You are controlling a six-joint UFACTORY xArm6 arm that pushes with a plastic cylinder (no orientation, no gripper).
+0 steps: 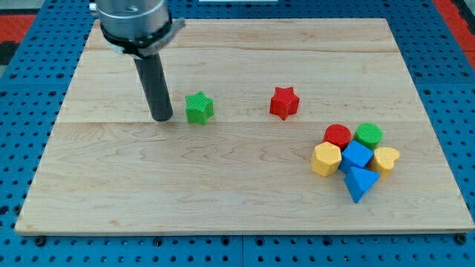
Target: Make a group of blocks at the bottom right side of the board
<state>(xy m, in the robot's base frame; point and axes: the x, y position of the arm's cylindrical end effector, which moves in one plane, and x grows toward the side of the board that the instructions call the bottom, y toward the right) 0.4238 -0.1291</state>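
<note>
1. A pale wooden board (111,185) is lying on a blue perforated tabletop (22,111), filling most of the view.
2. Towards the view's upper left, the arm's straight dark rod is standing upright, and my tip (162,119) is resting on the board. There is no end effector that opens or closes; the rod is gripping nothing.
3. Just to the right of my tip, apart from it by a narrow gap, a small green star-shaped block (199,107) is sitting alone.
4. Further right, near the board's middle, a small red star-shaped block (284,102) is also sitting alone, well apart from the green star.
5. At the view's lower right, six blocks are already clustering together: a yellow hexagonal block (326,159), a red round block (338,135), a blue cube (357,155), a green round block (369,134), a blue triangular block (361,182) and a yellow heart-shaped block (386,159).
6. Judging by this layout, the two stars are remaining to be brought over to the cluster.
7. The blocks are looking small, rigid and light, so they are likely sliding easily on the smooth wood. A star's points may be making it spin away, so pushing squarely against the side facing away from the cluster, through its centre, seems safest.
</note>
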